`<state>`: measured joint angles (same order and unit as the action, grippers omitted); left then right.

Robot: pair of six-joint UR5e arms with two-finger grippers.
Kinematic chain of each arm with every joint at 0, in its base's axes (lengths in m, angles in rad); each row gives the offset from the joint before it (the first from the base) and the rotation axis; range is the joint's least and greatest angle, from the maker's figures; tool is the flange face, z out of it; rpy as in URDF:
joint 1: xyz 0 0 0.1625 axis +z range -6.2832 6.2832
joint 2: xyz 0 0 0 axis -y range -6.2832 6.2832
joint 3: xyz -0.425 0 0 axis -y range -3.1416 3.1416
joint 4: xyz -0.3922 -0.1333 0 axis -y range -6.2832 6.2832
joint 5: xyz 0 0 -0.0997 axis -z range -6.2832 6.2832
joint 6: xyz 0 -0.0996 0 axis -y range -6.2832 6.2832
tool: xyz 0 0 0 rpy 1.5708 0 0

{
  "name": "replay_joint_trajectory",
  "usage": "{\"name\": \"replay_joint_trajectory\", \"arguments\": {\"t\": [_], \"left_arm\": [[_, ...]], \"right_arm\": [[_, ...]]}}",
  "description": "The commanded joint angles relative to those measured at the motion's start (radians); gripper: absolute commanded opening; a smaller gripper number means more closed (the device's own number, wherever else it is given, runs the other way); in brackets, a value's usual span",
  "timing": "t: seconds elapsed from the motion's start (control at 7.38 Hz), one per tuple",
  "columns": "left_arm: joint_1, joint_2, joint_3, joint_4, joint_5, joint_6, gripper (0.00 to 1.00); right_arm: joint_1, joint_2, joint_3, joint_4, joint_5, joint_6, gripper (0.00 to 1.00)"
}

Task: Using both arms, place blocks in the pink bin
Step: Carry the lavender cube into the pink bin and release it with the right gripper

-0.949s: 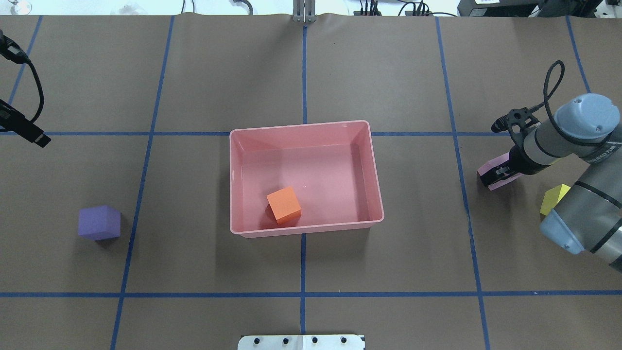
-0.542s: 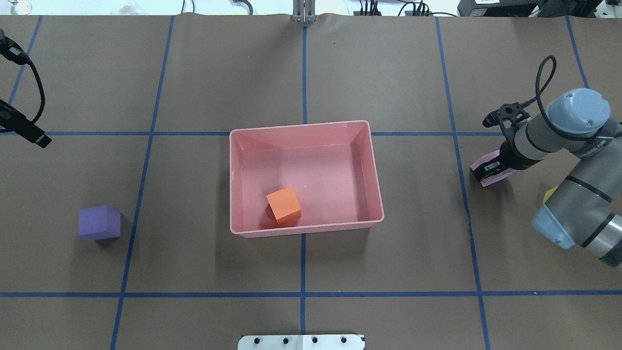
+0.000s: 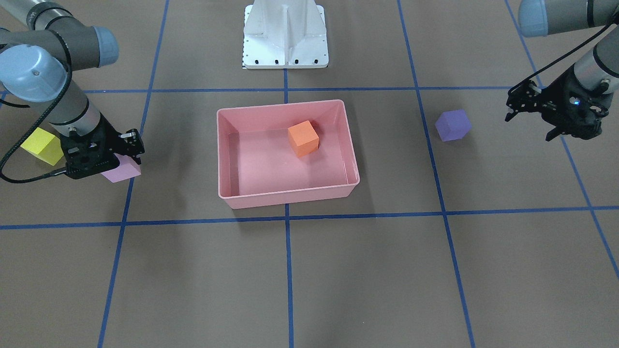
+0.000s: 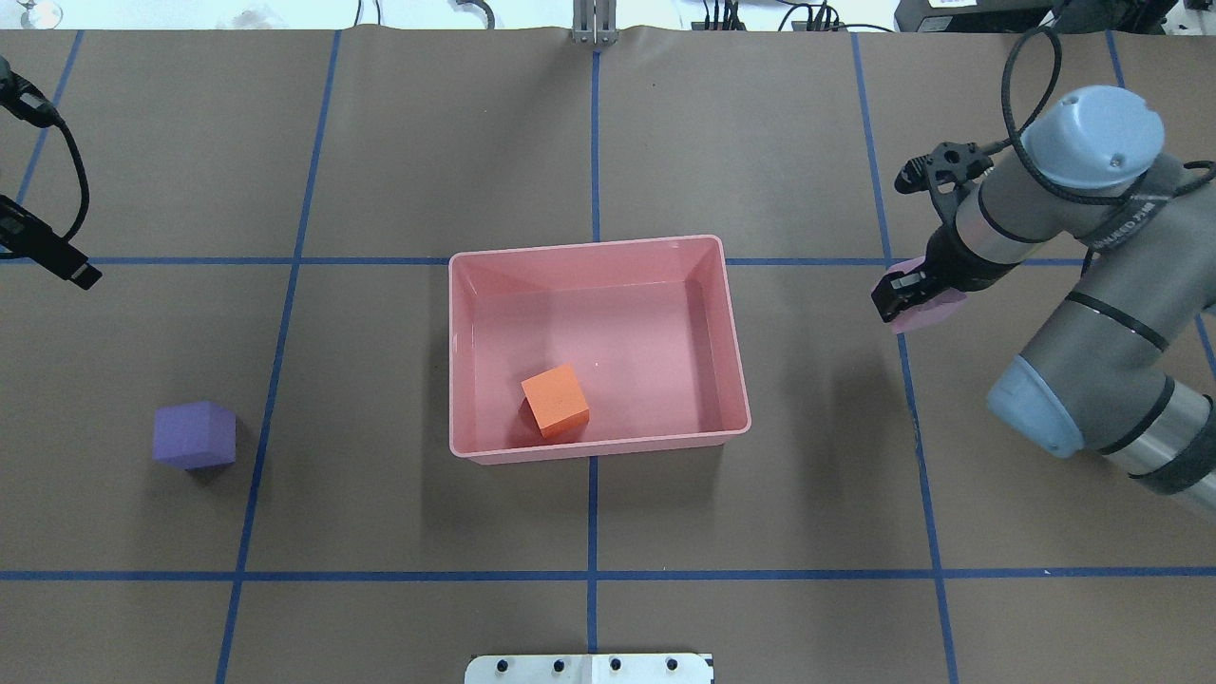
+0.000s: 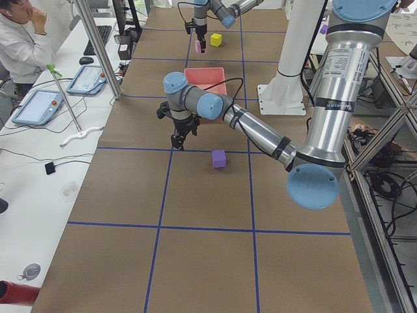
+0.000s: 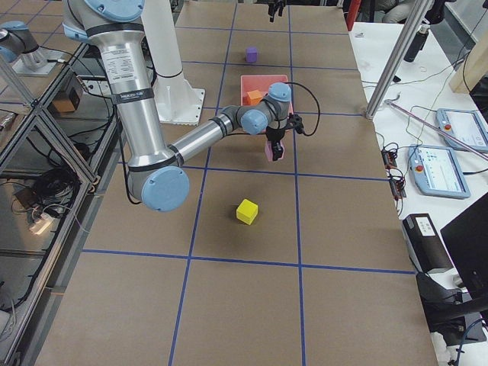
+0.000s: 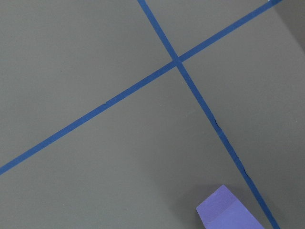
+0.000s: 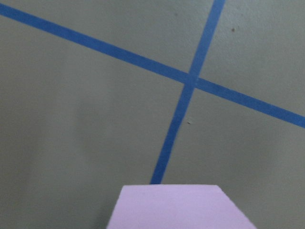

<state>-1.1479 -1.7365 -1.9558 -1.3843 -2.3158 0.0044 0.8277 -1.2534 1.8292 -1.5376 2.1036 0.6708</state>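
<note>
My right gripper [image 4: 910, 300] is shut on the light pink block [image 3: 124, 170] and holds it above the table, to the right of the pink bin [image 4: 589, 245]. The right wrist view shows that block [image 8: 176, 207] over a crossing of blue tape. The orange block [image 4: 556, 401] lies inside the bin near its front wall. On the table behind the right arm rests the yellow block [image 3: 42, 146]; the overhead view hides it. The purple block [image 4: 195, 435] sits far left. My left gripper [image 3: 528, 126] hovers open and holds nothing, beyond the purple block [image 7: 228, 214].
The white pedestal base [image 3: 285, 43] stands at the robot's edge of the table. Blue tape lines grid the brown table cover. A person [image 5: 19, 45] sits at a side desk with tablets, past a metal post [image 5: 98, 45].
My right arm has lifted the light pink block and carried it left and farther from the robot, toward the bin, covering the yellow block in the overhead view. The left arm stayed put.
</note>
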Motion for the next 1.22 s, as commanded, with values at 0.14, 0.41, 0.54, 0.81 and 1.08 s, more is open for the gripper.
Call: {"name": "replay_joint_trajectory", "arguments": {"t": [0.14,0.41,0.54,0.81,1.08], "left_arm": [[0.004,-0.003,-0.001,-0.007,0.003,-0.169,1.00],[0.022,0.009,0.006,-0.073,0.007,-0.266,1.00],[0.061,0.029,0.006,-0.155,0.010,-0.361,1.00],[0.175,0.079,0.002,-0.344,0.073,-0.471,1.00],[0.266,0.147,-0.008,-0.415,0.168,-0.512,1.00]], "right_arm": [[-0.143,0.277,-0.007,-0.050,-0.022,0.501,0.02],[-0.229,0.406,-0.050,-0.140,-0.148,0.605,0.50],[-0.275,0.408,-0.056,-0.150,-0.230,0.609,0.98],[-0.279,0.405,-0.054,-0.150,-0.231,0.609,0.99],[-0.269,0.394,-0.045,-0.151,-0.227,0.590,0.99]]}}
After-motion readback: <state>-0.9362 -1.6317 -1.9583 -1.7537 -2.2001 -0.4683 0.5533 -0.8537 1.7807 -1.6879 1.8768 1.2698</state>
